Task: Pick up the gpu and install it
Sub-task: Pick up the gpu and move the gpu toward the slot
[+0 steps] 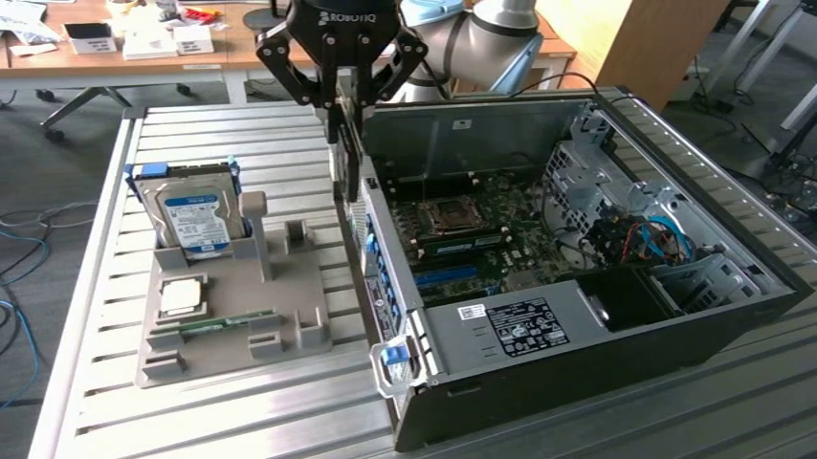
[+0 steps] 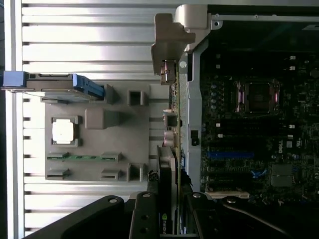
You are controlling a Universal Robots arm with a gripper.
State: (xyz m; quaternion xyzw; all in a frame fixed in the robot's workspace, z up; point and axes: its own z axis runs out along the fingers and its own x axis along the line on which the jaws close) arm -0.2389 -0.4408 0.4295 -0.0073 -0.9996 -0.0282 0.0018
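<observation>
The gpu [image 1: 342, 163] hangs edge-down from my gripper [image 1: 342, 103], which is shut on its upper edge. It hovers over the open computer case's wall [image 1: 383, 287] on the exterior view's left, just outside the motherboard [image 1: 473, 229]. In the wrist view the gpu [image 2: 167, 172] appears edge-on between my fingers [image 2: 144, 216], with its silver bracket [image 2: 172, 35] at the far end. My gripper [image 2: 169, 211] sits beside the case rim there. A blue slot [image 2: 229, 155] lies on the motherboard [image 2: 259, 129], apart from the card.
A grey holder tray [image 1: 300, 296] on the slatted metal table [image 1: 255, 411] carries an upright hard drive [image 1: 191, 215], a processor chip [image 1: 179, 296] and a memory stick [image 1: 210, 325]. The case's power supply [image 1: 523, 325] and drive cage [image 1: 702, 277] fill its near end.
</observation>
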